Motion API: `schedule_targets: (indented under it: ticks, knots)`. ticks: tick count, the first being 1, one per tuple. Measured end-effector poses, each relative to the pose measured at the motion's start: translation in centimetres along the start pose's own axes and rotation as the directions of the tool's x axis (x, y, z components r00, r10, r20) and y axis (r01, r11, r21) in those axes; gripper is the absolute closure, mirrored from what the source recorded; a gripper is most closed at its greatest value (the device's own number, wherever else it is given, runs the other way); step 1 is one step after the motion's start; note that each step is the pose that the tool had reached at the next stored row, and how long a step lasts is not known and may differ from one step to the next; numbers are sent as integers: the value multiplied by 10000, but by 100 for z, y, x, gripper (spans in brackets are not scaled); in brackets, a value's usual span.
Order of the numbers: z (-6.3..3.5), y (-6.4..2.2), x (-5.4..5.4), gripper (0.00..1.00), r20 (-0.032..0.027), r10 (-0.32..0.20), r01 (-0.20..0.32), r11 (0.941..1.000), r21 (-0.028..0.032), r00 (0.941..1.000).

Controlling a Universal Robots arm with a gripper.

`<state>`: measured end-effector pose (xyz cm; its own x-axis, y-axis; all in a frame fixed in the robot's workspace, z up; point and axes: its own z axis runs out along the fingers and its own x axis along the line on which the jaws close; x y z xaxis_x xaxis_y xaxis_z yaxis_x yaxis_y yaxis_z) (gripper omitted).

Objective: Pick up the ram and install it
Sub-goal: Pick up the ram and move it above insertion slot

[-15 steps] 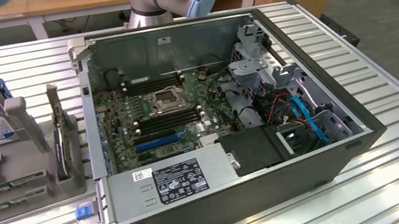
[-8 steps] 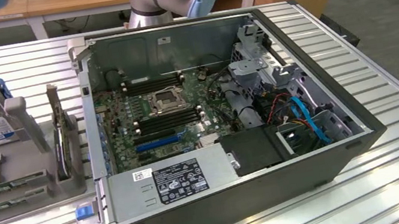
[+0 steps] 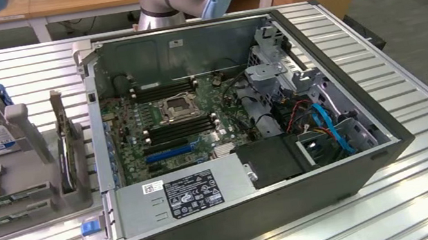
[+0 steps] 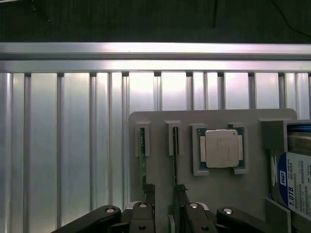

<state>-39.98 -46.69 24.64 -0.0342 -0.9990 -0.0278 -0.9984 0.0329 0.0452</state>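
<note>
Two jaws — parted, empty — poised close by the ram (image 4: 143,158).

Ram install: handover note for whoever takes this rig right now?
Gripper: fingers open, holding nothing, over the grey holder, at the near end of its two stick slots.
Ram: green stick on edge in a holder slot. A darker stick stands in the next slot, with the CPU chip beside it.
PC case: open on the table, motherboard slots exposed.
Done: gripper placed at the holder.
Left: pick-up and install, neither started.
</note>
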Motion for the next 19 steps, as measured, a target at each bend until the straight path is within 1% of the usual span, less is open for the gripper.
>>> schedule_targets:
  ticks: [19]
  knots:
    - [-4, -5, 147, 71, 0, 0, 0, 10000, 0, 10000]
